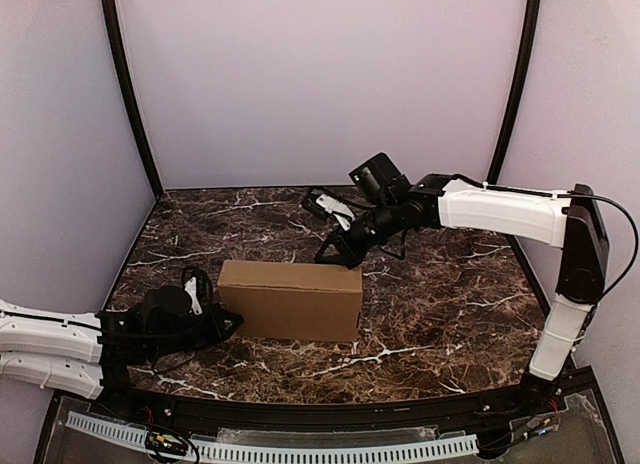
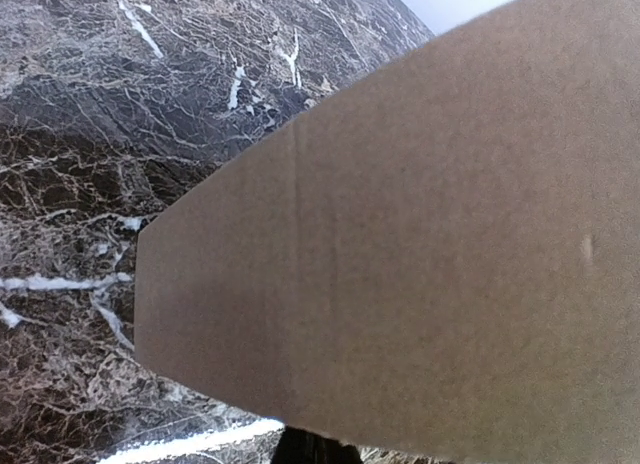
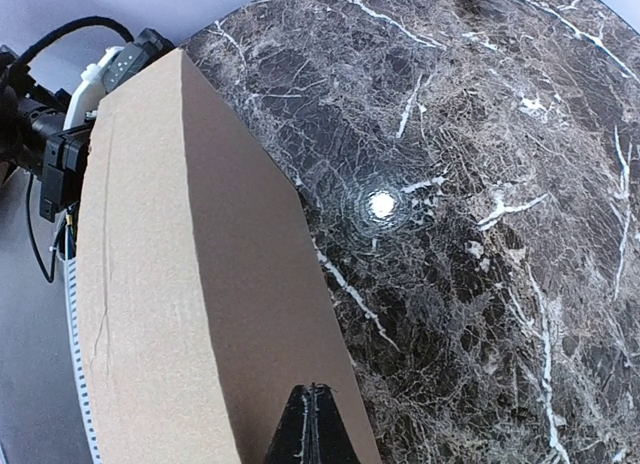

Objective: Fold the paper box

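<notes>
Box (image 1: 290, 299) is sitting closed in the middle of the table (image 1: 450, 314), a plain brown cardboard block with matte, faintly fibrous faces and crisp edges; its inside is hidden. Nearest me, my left gripper (image 1: 232, 322) is lying low at the box's near left corner, jaws closed on nothing. Farther back, my right gripper (image 1: 324, 258) is pointing down at the far top edge near the right end, jaws pinched shut and empty. The tabletop is showing glossy dark marble with white veins; pale lilac walls (image 1: 320, 84) are standing behind.
</notes>
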You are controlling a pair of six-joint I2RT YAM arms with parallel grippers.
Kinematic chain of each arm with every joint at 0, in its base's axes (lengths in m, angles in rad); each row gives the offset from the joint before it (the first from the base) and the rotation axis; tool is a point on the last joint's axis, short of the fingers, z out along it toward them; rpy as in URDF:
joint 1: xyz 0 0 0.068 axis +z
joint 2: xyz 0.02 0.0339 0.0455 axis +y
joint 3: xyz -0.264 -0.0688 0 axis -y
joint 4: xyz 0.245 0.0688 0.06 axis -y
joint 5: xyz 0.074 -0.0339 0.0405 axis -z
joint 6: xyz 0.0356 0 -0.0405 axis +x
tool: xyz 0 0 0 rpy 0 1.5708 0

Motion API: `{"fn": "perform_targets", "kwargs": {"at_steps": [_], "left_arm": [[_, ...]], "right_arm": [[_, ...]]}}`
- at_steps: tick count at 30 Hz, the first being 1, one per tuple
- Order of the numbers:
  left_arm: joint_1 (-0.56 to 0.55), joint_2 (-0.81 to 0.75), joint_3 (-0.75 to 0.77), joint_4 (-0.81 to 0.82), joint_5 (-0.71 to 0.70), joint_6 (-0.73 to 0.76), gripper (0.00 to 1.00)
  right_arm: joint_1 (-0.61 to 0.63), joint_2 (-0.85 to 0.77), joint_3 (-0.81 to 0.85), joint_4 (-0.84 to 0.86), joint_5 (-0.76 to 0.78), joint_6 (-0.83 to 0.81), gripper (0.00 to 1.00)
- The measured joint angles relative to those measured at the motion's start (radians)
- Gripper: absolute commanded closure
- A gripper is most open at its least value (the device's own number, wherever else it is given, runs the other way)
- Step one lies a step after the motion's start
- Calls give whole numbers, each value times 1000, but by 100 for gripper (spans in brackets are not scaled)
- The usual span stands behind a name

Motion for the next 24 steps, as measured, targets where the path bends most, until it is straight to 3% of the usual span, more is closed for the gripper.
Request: {"fn": "perform_targets", "kwargs": {"at_steps": [14,24], "left_arm": [[29,229,-1,299,55,46,98],[86,486,33,555,230,77,99]], "right_arm": [[84,-55,-123,7,-32,27,100],[140,-122,-227,132,-29,131,100]]}}
